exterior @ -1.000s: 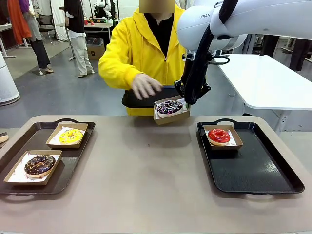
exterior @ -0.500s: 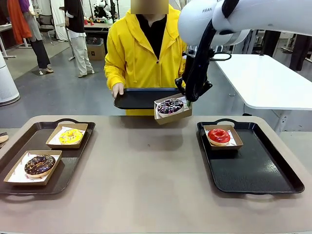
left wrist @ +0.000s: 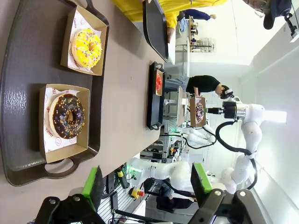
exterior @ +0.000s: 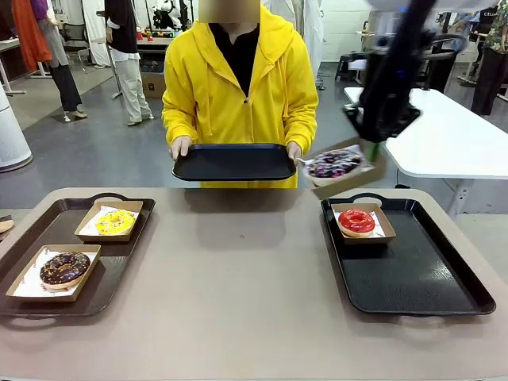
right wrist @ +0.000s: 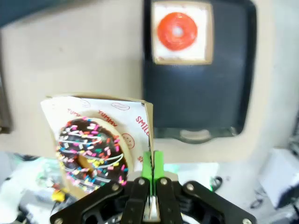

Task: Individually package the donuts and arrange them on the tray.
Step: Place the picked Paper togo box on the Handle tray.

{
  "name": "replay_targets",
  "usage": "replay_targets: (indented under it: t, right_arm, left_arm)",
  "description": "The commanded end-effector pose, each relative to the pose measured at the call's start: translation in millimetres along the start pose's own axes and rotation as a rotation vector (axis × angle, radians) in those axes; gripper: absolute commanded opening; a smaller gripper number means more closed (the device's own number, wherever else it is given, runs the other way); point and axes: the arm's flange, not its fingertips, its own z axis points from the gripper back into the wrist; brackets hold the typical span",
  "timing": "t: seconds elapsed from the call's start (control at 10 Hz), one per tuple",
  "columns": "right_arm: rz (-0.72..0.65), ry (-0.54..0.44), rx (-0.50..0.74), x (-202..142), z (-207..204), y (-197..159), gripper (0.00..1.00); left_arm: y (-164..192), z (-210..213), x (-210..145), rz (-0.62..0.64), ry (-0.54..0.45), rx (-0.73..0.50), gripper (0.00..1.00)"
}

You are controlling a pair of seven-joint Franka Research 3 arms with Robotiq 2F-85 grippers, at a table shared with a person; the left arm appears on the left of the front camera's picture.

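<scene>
Donuts are the subject; the sprinkled donut (exterior: 334, 164) in its cardboard box (exterior: 343, 170) has moved. Half a second ago we held it just in front of the person's black tray (exterior: 234, 162); now our right gripper (exterior: 370, 151), fingers pinched on the box wall, carries it toward the right tray (exterior: 413, 274), tilted. The red donut (exterior: 356, 221) sits boxed at that tray's 11 o'clock corner. The yellow donut (exterior: 116, 221) and chocolate donut (exterior: 64, 268) remain on the left tray (exterior: 119, 274). Our left gripper (left wrist: 147, 184) stands wide, empty. We judge placement is next.
</scene>
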Motion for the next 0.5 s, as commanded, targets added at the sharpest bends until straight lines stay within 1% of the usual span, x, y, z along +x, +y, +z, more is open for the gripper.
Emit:
replay_targets:
  t: [0.0,0.1,0.2,0.4]
  right_arm:
    - [-0.005,-0.007,0.024,-18,-22,-46,0.01]
    - [0.008,-0.017,0.014,-20,-32,-68,0.01]
    - [-0.013,-0.04,-0.011,-18,-49,-91,0.01]
    - [0.0,-0.046,0.004,-7,-79,-118,0.01]
  left_arm:
    - [-1,2,-2,-0.003,-0.002,-0.002,0.98]
    - [-1,2,-2,-0.003,-0.002,-0.002,0.98]
    - [-1,2,-2,-0.003,-0.002,-0.002,0.98]
    - [-1,2,-2,-0.003,-0.002,-0.002,0.98]
